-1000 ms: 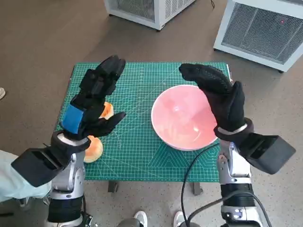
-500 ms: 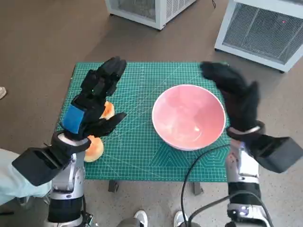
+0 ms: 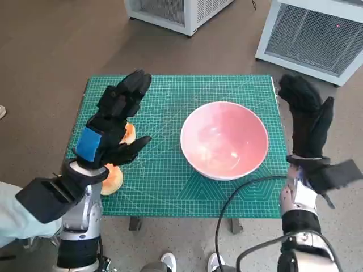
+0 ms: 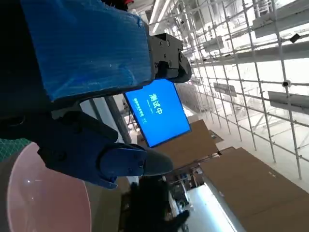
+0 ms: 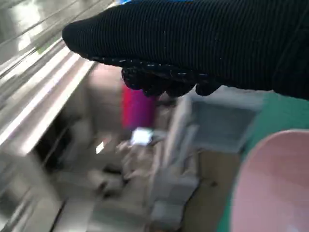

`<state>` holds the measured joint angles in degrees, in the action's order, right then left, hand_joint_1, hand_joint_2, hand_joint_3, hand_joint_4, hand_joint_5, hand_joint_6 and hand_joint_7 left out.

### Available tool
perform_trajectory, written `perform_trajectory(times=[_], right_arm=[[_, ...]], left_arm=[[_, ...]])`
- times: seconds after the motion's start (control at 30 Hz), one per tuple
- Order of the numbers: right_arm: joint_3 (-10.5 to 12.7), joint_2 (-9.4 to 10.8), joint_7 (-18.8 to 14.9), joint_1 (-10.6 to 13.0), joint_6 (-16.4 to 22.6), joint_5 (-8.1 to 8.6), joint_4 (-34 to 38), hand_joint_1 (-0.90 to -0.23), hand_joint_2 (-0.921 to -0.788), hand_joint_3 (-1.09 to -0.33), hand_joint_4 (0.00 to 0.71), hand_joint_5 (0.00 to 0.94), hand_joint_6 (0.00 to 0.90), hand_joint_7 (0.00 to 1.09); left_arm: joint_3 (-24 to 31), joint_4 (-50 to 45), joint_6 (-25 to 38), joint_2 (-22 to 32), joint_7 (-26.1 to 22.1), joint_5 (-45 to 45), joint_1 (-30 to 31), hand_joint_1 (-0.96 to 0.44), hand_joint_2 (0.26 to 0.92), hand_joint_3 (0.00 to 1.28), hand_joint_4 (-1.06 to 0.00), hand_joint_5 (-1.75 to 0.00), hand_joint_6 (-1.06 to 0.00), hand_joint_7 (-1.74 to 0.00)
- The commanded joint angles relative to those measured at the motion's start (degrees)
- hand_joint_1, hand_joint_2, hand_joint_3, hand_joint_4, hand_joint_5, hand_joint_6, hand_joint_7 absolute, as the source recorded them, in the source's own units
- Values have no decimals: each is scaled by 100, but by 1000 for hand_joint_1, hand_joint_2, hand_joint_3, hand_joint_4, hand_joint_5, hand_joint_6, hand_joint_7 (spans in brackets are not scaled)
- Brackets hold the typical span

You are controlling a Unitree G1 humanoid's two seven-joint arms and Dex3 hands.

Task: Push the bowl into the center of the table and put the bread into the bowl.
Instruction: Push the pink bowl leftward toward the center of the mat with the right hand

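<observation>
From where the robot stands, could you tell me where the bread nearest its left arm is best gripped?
Grip the bread across its rounded sides, coming from above with the left hand. It lies low on the green mat, so only its domed top and flanks are free.

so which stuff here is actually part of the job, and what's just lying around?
Job:
bowl
bread, two pieces by the left robot hand
right robot hand
mat

Lying around:
white units on the floor
black cable
</observation>
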<state>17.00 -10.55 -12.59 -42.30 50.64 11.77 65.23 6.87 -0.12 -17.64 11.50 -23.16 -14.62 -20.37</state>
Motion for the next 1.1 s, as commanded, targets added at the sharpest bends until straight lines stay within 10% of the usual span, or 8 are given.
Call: perform_trajectory(times=[0.03,0.7,1.1], right_arm=[[123,125,236,-15,-445,30,463,-614,-921,-788,216,19,68,622],[732,605,215,-145,-1968,477,922,-557,-921,-873,234,12,118,531],[967,998,185,-465,-2248,674,965,-528,-921,-905,251,14,125,499]], left_arm=[[22,74,-38,26,-10,-31,38,-625,921,325,-203,-3,-124,-381],[119,138,-91,77,-72,-74,73,-621,921,325,-205,-3,-134,-366],[178,-5,-52,179,-53,-56,177,-621,921,331,-207,-3,-139,-358]])
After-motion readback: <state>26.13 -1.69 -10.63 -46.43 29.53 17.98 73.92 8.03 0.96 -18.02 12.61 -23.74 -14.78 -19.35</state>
